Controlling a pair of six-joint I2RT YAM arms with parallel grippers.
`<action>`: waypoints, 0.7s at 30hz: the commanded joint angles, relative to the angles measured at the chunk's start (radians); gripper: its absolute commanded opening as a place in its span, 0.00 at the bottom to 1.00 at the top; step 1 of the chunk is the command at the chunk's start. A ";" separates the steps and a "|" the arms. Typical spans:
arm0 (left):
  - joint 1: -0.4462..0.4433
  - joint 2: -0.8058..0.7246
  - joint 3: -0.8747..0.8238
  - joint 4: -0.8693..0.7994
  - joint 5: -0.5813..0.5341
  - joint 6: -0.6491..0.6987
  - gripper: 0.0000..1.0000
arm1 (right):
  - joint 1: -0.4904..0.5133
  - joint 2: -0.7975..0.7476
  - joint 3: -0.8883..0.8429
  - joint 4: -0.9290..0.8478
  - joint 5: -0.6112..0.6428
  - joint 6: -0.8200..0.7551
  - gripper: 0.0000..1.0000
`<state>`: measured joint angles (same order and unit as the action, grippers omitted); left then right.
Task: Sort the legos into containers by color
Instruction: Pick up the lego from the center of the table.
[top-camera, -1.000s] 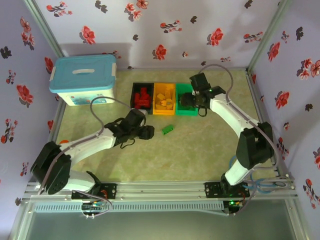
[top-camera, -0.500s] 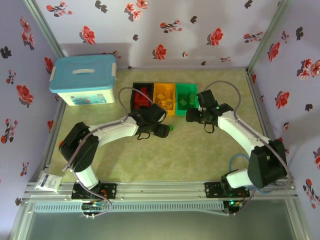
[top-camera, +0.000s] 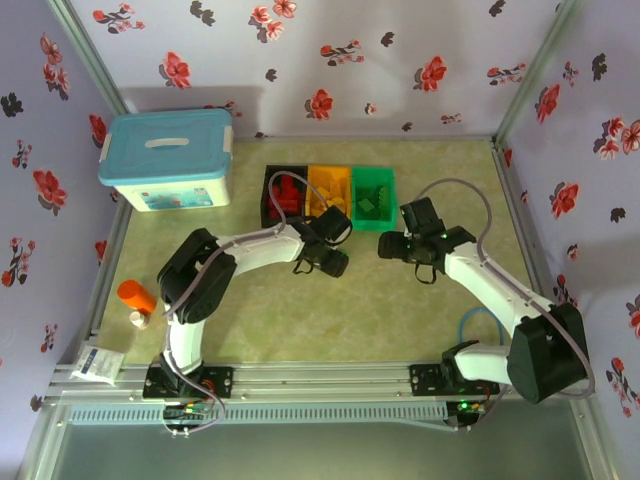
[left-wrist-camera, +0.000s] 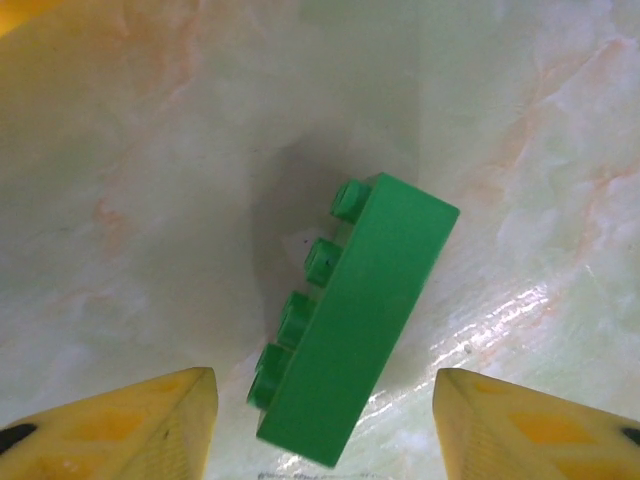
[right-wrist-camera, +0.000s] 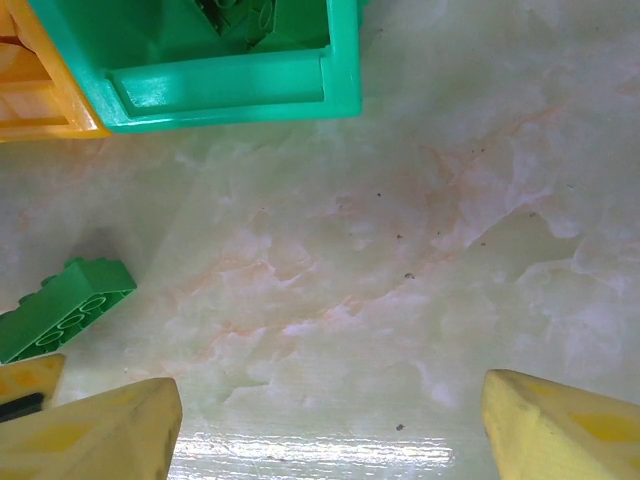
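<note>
One green lego (left-wrist-camera: 362, 315) lies on its side on the table, studs pointing left, straight between the yellow fingers of my left gripper (left-wrist-camera: 320, 405), which is open and not touching it. That brick (right-wrist-camera: 62, 310) also shows at the left of the right wrist view. My left gripper (top-camera: 334, 262) hangs just in front of the orange-yellow bin (top-camera: 328, 178). My right gripper (top-camera: 386, 246) is open over bare table, near the green bin (top-camera: 373, 223). The green bin (right-wrist-camera: 230, 85) holds green bricks. The black bin (top-camera: 268, 196) holds red ones.
A white box with a light-blue lid (top-camera: 166, 158) stands at the back left. An orange cylinder (top-camera: 137, 296) and a small white packet (top-camera: 98, 364) lie near the front left edge. Floral walls enclose the table on three sides.
My left arm has swung right and forward until its gripper is over the green lego. My right gripper has pulled back from the green bin toward the near side.
</note>
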<state>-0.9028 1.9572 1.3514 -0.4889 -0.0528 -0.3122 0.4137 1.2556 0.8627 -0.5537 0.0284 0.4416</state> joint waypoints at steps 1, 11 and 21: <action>-0.010 0.035 0.040 -0.040 -0.018 0.031 0.53 | -0.004 -0.034 -0.017 0.011 0.006 0.019 0.79; -0.016 0.062 0.120 -0.066 -0.044 0.045 0.19 | -0.010 -0.059 -0.058 0.018 0.026 0.026 0.79; -0.016 0.036 0.241 -0.076 -0.044 0.051 0.16 | -0.045 -0.093 -0.147 0.040 0.097 0.110 0.77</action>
<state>-0.9119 2.0121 1.5349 -0.5522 -0.0792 -0.2771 0.3771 1.1847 0.7406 -0.5308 0.0864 0.5110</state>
